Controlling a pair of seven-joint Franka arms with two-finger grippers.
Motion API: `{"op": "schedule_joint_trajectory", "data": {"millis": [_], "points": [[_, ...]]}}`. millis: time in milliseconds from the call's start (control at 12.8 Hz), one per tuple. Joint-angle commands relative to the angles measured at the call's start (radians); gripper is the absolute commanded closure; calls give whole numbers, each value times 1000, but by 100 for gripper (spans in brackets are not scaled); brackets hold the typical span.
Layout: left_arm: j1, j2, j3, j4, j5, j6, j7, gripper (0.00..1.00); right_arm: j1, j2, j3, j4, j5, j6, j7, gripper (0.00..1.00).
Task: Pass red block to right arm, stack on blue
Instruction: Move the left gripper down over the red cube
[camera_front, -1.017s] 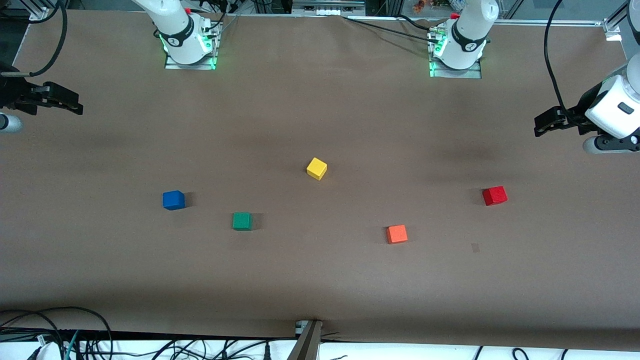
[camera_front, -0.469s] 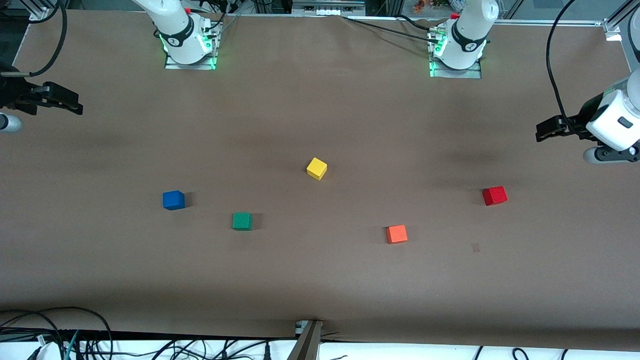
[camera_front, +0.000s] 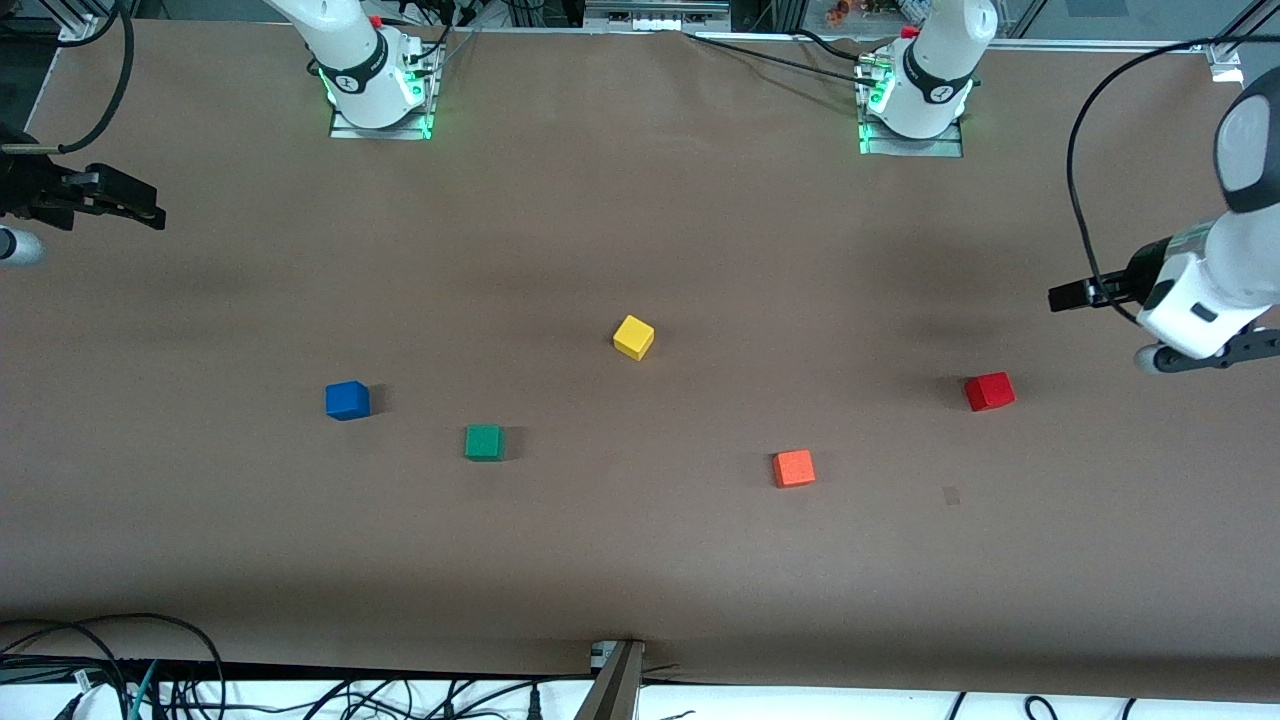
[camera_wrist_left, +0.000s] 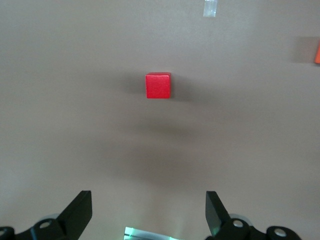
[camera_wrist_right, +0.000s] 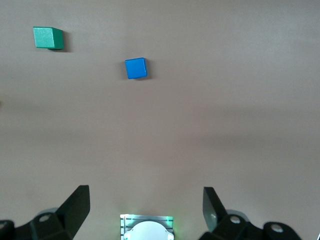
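Overhead, left gripper wide open above red block, nothing held

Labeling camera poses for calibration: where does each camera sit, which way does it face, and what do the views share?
Front view: high across the table, facing both arm bases; shows five blocks, the left gripper above the table near the red block at the left arm's end, and the waiting right gripper at the right arm's end.
Left wrist view: on the left wrist, looking down at the red block; own open fingers show.
Right wrist view: on the right wrist, looking down at the blue block and green block; own open fingers show.
Shared: front and left wrist both show the red block.
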Motion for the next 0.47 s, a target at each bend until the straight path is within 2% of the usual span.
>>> {"op": "schedule_joint_trajectory", "data": {"millis": [0,235,391], "points": [[1,-4,-4,-127,-20,180,-13,0,-7,12,4,26,-10,-6,-15,0],[8,18,-1,-332,-7,537,-3,0,-7,12,2,26,-10,-6,-15,0],[10,62,2,-397,-7,695,-9,0,-7,12,2,26,-10,-6,-15,0]]}}
